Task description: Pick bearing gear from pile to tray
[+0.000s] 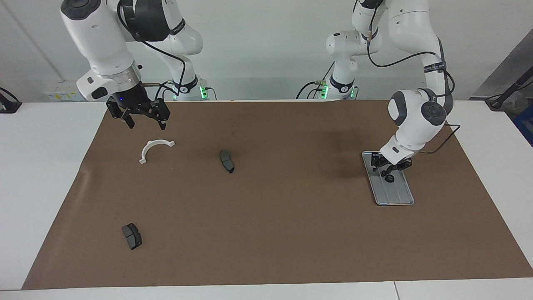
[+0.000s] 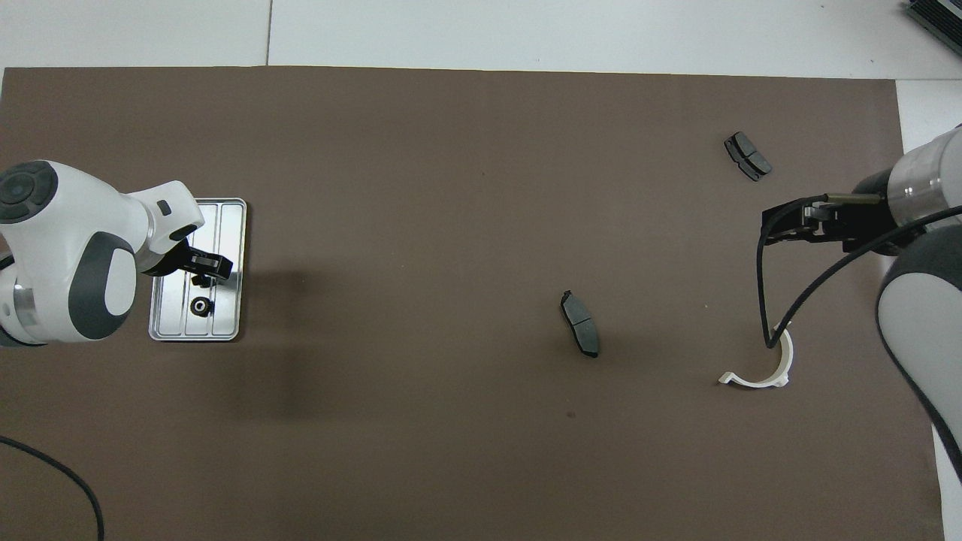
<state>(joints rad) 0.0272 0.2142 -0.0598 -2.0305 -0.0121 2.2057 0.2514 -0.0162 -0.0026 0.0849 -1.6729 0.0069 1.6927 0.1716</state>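
Note:
The silver tray (image 1: 396, 194) (image 2: 231, 219) lies on the brown mat at the left arm's end. A black round bearing gear (image 1: 389, 178) (image 2: 200, 306) rests in it. A second small black piece (image 2: 201, 280) lies in the tray right under my left gripper (image 1: 391, 167) (image 2: 212, 265), which hangs low over the tray, open and holding nothing. What is left of the pile is spread toward the right arm's end: a white half-ring (image 1: 145, 151) (image 2: 754, 383) and two dark grey pads (image 1: 227, 161) (image 2: 580, 323), (image 1: 132, 236) (image 2: 747, 155). My right gripper (image 1: 143, 121) (image 2: 775, 225) waits open above the mat beside the half-ring.
The brown mat (image 1: 291, 233) covers most of the white table. A black cable (image 2: 763, 300) from the right arm hangs down over the half-ring.

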